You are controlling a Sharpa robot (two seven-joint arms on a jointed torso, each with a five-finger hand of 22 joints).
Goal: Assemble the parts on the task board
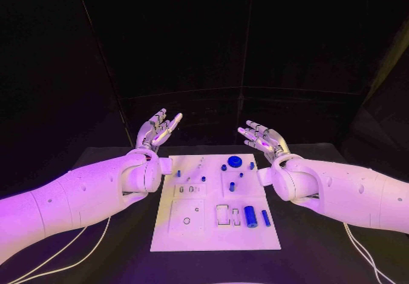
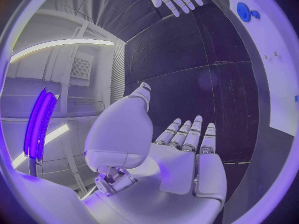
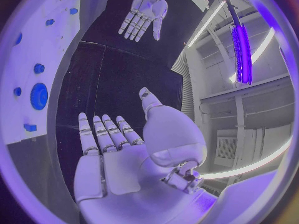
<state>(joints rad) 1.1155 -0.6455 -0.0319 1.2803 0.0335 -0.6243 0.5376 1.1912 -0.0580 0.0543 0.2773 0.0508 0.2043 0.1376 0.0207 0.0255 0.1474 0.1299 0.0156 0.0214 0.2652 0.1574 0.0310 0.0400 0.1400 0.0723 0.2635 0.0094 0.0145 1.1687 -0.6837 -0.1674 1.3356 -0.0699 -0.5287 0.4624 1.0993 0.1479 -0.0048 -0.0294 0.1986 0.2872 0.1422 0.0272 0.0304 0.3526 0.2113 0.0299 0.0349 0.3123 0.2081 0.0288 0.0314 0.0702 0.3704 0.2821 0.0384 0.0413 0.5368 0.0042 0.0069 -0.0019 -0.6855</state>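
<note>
The white task board (image 1: 171, 234) lies in the middle of the black table. On it are a round blue gear (image 1: 235, 160), several small blue pegs (image 1: 231, 186), and two blue cylinders (image 1: 250, 216) near its right front. My left hand (image 1: 158, 131) is raised past the board's far left corner, fingers spread, holding nothing. My right hand (image 1: 264, 141) is raised past the far right corner, likewise spread and holding nothing. The left wrist view shows my left hand (image 2: 181, 154) with flat straight fingers and the gear (image 2: 244, 11) on the board (image 2: 274, 45). The right wrist view shows my right hand (image 3: 118, 149) and the gear (image 3: 39, 95).
The black table (image 1: 324, 248) runs around the board on all sides. White cables (image 1: 59, 254) trail off the left front and another cable (image 1: 366, 254) off the right front. A dark backdrop stands behind the table.
</note>
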